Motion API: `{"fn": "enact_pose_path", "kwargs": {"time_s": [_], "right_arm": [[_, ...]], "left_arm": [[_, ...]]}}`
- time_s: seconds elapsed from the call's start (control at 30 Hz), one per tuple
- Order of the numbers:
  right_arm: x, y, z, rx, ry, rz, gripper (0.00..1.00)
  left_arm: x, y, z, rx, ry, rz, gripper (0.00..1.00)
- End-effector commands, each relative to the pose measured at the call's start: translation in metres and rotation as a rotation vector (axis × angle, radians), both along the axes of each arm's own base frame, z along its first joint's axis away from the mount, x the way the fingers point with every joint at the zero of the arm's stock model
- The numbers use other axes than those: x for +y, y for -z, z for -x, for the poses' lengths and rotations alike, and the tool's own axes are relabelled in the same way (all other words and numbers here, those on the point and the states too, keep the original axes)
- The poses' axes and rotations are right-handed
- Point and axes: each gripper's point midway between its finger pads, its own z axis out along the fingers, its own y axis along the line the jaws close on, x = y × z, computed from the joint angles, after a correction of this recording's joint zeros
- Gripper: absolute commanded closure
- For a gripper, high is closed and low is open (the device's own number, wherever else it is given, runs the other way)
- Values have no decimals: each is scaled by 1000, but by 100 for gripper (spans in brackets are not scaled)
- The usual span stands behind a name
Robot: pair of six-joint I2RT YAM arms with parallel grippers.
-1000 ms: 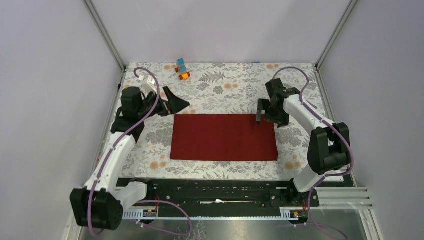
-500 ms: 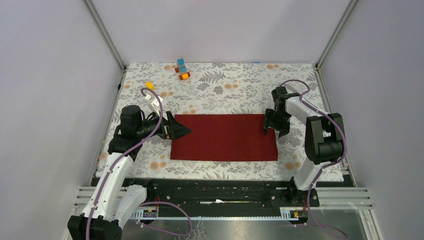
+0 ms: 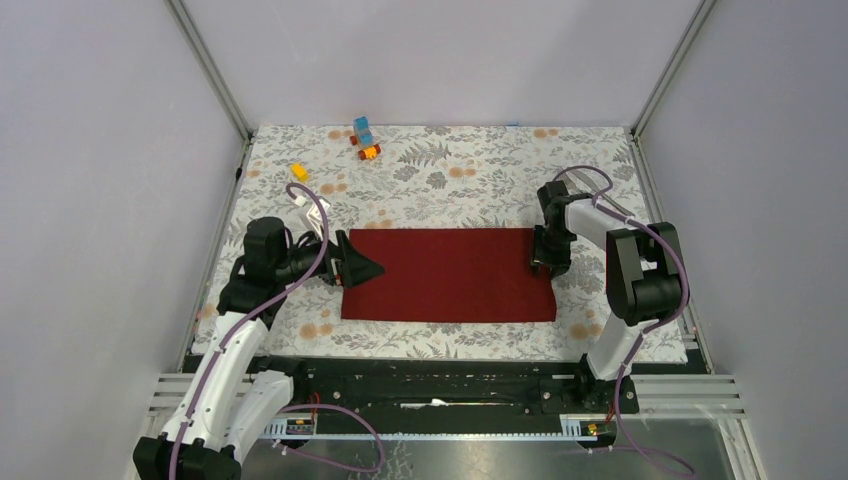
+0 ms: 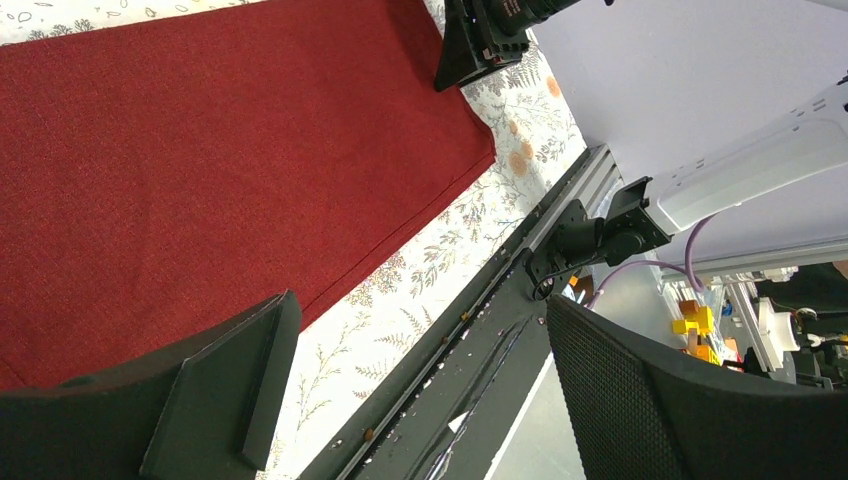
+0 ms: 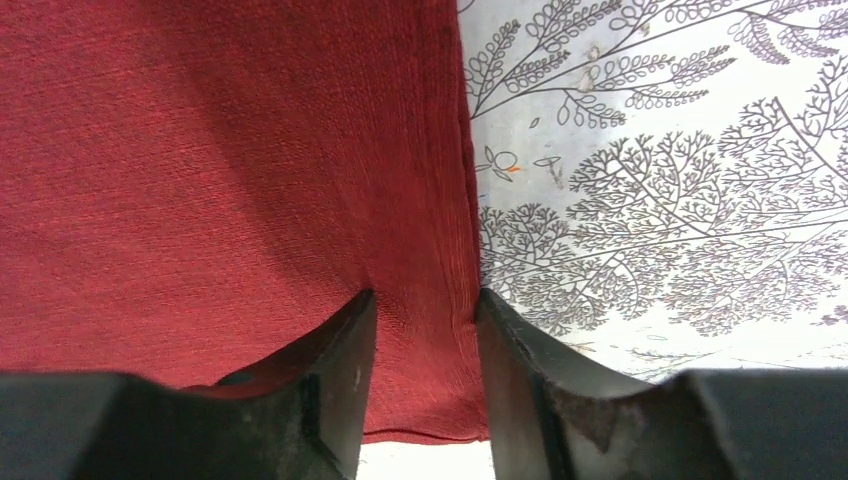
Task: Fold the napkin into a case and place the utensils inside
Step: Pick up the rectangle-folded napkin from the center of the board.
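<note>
- two arms flank the napkin point(image 3: 447, 273), lying folded flat at mid-frame; utensils at back right, partly behind the right arm.
- right gripper point(image 3: 547, 262) pinches its right edge; a thin bite could slip or drag the fold askew.
- left gripper point(image 3: 360, 268) gapes wide, empty, at the left edge.
- toy blocks point(image 3: 364, 138) sit upper left, well apart, blocking nothing.

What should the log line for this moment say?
napkin: flat rectangle, no case yet | left gripper: open, over left edge | right gripper: straddles right edge, grip unclear | utensils: back right, partly hidden by right arm
</note>
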Motion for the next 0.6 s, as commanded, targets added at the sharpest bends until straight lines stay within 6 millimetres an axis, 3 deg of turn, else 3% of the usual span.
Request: {"fn": "enact_pose_path", "kwargs": {"time_s": [0.0,0.1,0.23,0.37,0.4,0.57], "right_arm": [[-1,21,6,22,-10,40,58],[-8,21,4,16,-15,82,86],[-22,18,-1,6,-40,159,100],[-49,7,-9,-2,-60,308,100],[-64,-1,-12,-13,-52,398,100],[-124,-56,-30,-90,5,804,100]], "left_arm": [[0,-8,-4,-66,2,0,1],[0,-9,-4,-69,2,0,1],[0,-8,-5,-64,2,-1,1],[-1,-6,-5,-58,2,-1,1],[0,-6,-5,-56,1,-1,1],[-1,-4,-6,-45,0,-2,1]]}}
